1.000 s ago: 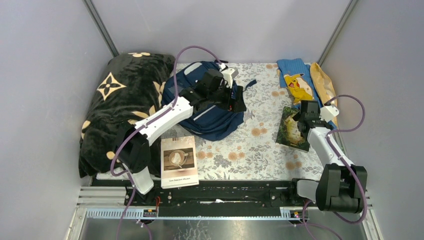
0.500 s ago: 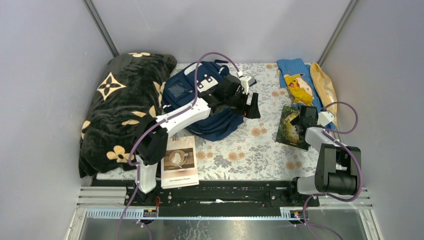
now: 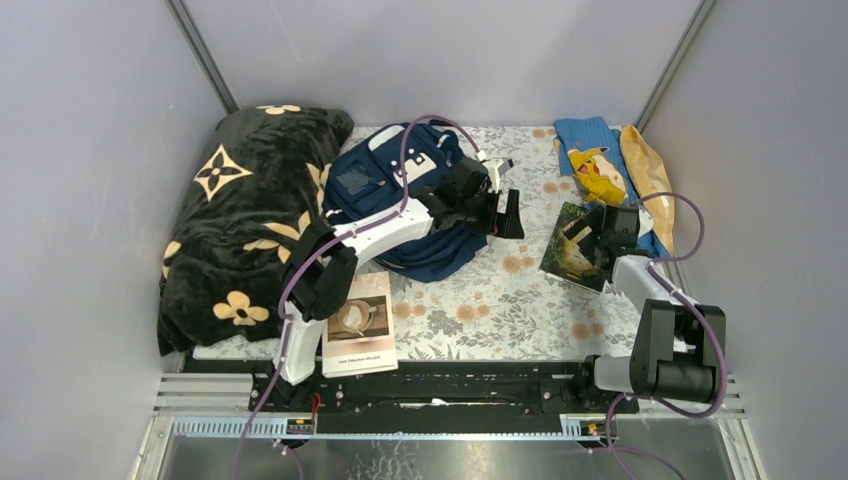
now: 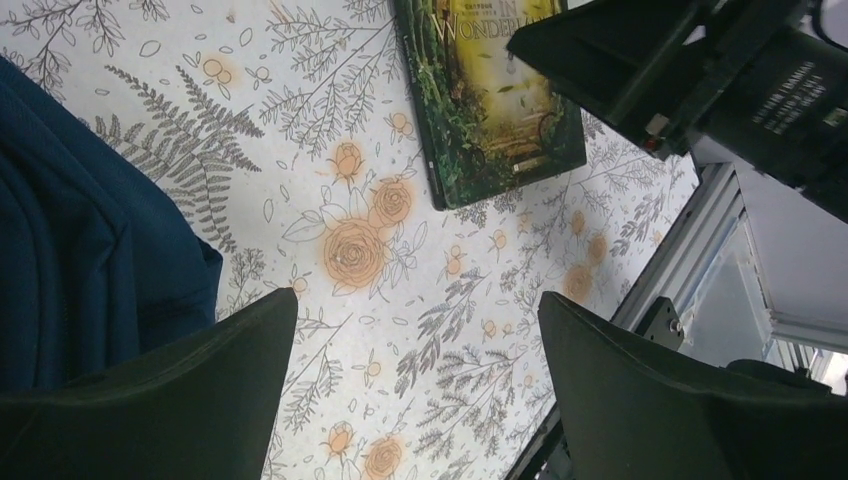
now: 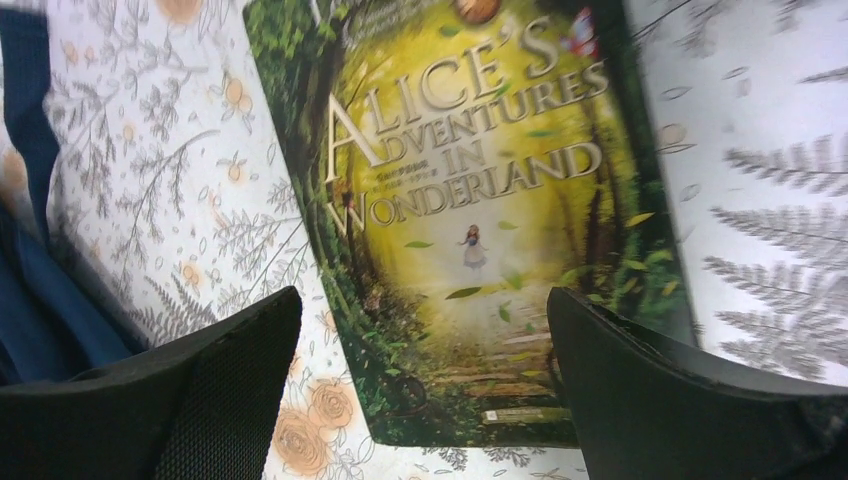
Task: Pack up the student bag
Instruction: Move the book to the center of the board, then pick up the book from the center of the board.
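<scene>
student bag (image 3: 360, 200): laid at rear left of tabletop (image 3: 480, 300), against black blanket (image 3: 240, 220) | left tool (image 3: 508, 213): spread wide, nothing held, positioned just right of bag | right tool (image 3: 590, 232): spread wide, nothing gripped, positioned over Alice's Adventures in Wonderland book (image 5: 470, 220)

From above and behind the arm bases, which sit at 6 o'clock, we look down on the whole worktop (image 3: 500, 300). Our left wrist view hangs close over it, facing down past the left gripper (image 4: 417, 300), with the green book (image 4: 490, 100) at 12 o'clock. Our right wrist view, past the right gripper (image 5: 420, 295), sits even nearer over that same book, which all three views share.
</scene>
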